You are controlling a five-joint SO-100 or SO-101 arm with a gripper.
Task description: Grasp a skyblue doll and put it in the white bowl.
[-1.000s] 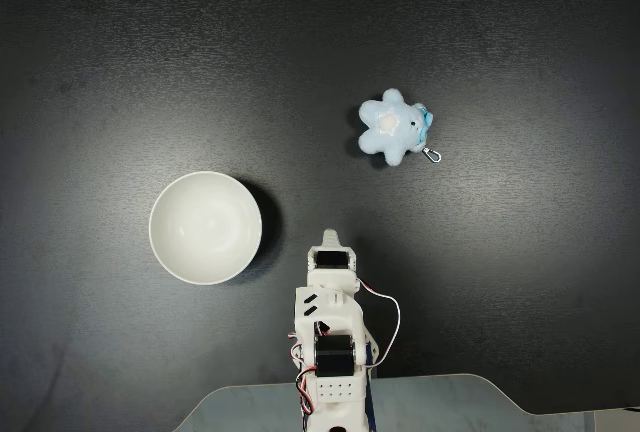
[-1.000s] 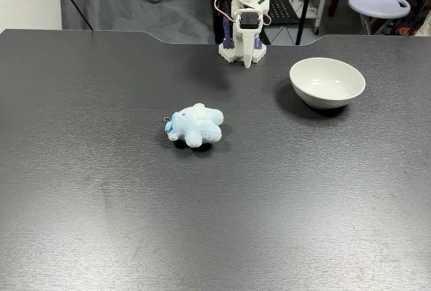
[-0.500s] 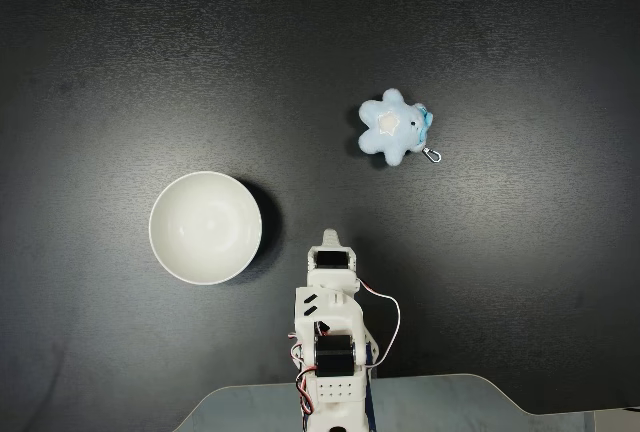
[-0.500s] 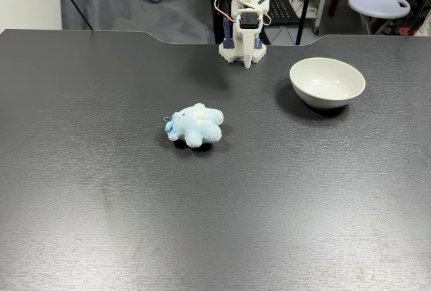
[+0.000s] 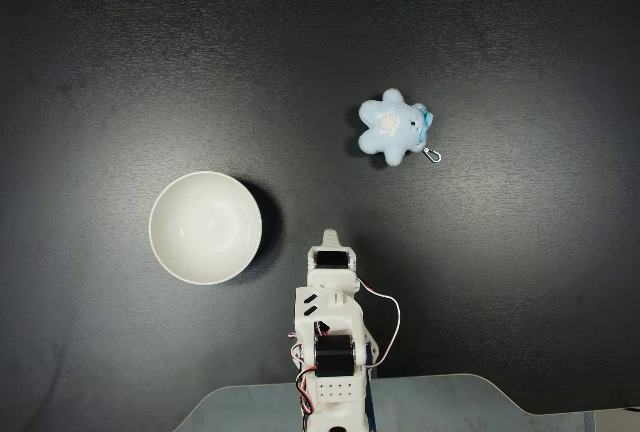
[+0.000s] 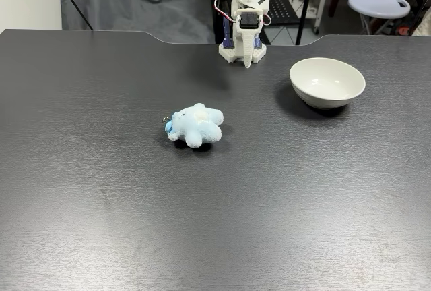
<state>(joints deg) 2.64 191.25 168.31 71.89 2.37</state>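
Note:
The skyblue doll (image 5: 393, 127) (image 6: 196, 124) lies flat on the dark table, its small metal clasp pointing away from the bowl. The white bowl (image 5: 205, 227) (image 6: 327, 81) stands upright with nothing inside. My white arm is folded back over its base at the table's edge. Its gripper (image 5: 330, 239) (image 6: 248, 60) points down at the tabletop with the fingers together and nothing between them. In a fixed view from above, the gripper sits between bowl and doll, well short of both.
The dark table (image 5: 120, 62) (image 6: 283, 210) stretches wide around both objects. Behind its far edge are a grey cloth (image 6: 135, 1), a round white stool (image 6: 379, 3) and some stands.

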